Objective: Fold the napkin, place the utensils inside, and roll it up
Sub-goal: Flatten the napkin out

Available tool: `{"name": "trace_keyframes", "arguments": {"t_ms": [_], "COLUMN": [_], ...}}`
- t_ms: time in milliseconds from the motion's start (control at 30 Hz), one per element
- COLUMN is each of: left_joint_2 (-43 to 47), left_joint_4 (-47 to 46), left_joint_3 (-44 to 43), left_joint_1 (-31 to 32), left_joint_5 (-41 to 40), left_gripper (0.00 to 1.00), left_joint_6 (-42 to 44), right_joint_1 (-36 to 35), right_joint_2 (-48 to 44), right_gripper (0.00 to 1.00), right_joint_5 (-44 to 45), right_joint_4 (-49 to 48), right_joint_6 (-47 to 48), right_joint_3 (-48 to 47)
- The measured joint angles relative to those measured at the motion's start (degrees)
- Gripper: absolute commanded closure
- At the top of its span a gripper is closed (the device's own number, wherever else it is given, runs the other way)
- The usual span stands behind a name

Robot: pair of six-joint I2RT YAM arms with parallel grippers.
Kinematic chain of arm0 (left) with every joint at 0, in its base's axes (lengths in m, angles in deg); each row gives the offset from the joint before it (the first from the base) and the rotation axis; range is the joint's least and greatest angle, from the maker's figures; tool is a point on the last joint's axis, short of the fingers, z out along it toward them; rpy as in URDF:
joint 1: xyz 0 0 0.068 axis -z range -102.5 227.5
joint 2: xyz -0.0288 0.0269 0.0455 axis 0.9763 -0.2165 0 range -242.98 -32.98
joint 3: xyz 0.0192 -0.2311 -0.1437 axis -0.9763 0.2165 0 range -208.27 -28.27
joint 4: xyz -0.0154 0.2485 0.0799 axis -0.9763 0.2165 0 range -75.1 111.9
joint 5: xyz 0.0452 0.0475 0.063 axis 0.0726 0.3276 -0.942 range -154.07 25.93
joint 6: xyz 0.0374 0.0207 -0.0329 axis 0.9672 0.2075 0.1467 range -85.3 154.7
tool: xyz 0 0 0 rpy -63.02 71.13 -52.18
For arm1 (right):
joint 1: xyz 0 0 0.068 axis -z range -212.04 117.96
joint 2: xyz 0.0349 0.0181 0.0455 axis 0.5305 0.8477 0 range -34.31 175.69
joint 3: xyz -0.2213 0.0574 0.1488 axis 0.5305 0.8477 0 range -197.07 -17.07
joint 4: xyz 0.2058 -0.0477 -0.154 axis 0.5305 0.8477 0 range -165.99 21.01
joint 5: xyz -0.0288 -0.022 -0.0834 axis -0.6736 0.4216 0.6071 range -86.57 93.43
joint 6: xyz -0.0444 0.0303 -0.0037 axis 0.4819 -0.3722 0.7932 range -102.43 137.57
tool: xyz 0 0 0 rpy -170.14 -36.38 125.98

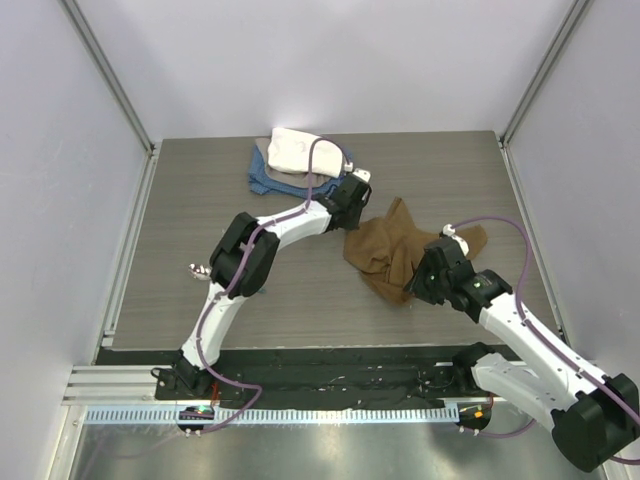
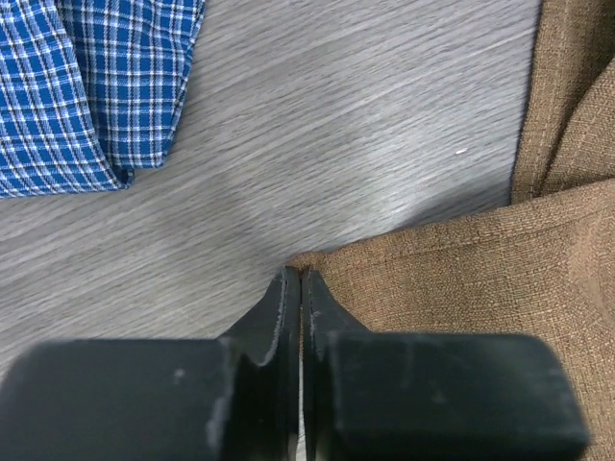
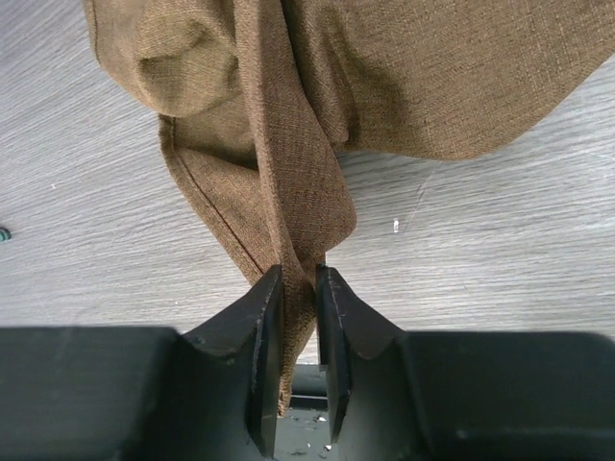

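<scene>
Left pincer (image 2: 300, 274) was pressed fully together, tips nipping the very corner of the napkin (image 1: 392, 250), no daylight btwn the jaws. Right pincer (image 3: 298, 279) was nearly closed, w/ a bunched fold of that same tan cloth clamped btwn its fingers, fabric filling the narrow gap. Napkin sat crumpled, not flat, on the right-centre of the table (image 1: 200, 220). Left pincer was at its far-left edge and right pincer at its near-right edge, so both arms had hold of it from opp. sides. Spoon (image 1: 197, 268) lay well apart to the left, just beside the left arm's elbow, only its shiny end showing clearly. Farther back, a blue checked cloth (image 1: 262, 178) lay near the rear edge w/ a white cloth (image 1: 292, 148) overlapping it. Bare tabletop showed btwn the blue cloth and the napkin's pinched corner.
</scene>
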Motion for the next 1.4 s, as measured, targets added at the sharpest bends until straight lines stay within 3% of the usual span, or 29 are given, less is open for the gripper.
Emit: {"name": "trace_keyframes", "arguments": {"t_ms": [133,400,533,767,900,1067,1233,1400], "left_joint_2": [-0.13,8.13,20.94,46.90,57.02,61.88,65.70,69.55], "left_joint_4": [-0.07,-4.74,-5.35,-10.64,-11.65,-9.57,-6.19,-4.55], "left_joint_3": [-0.17,11.96,21.03,27.08,31.34,34.93,36.76,37.68], "left_joint_1": [0.44,-2.29,-7.08,-18.99,-24.35,-29.20,-34.97,-37.00], "left_joint_5": [-0.98,3.30,5.49,7.13,7.17,7.43,8.28,9.03], "left_gripper": [1.00,1.00,1.00,1.00,1.00,1.00,1.00,1.00], "left_joint_6": [0.13,-4.48,-7.15,-9.68,-10.03,-10.80,-11.41,-12.15], "right_joint_1": [0.00,0.00,0.15,2.05,3.48,6.49,13.99,18.99], "right_joint_2": [-1.05,-2.03,0.50,5.46,7.30,9.29,9.70,13.09], "right_gripper": [0.99,0.99,0.99,0.99,0.99,0.99,0.99,0.99], "right_joint_5": [-0.83,0.04,4.50,12.07,14.73,16.11,15.04,12.17], "right_joint_4": [-0.52,-1.14,-0.37,-1.86,-2.23,-2.45,-2.49,-4.39], "right_joint_6": [0.81,5.09,10.32,19.56,23.26,26.91,28.79,29.62], "right_joint_3": [0.02,-3.37,-14.40,-33.27,-38.10,-40.68,-41.07,-41.31]}}
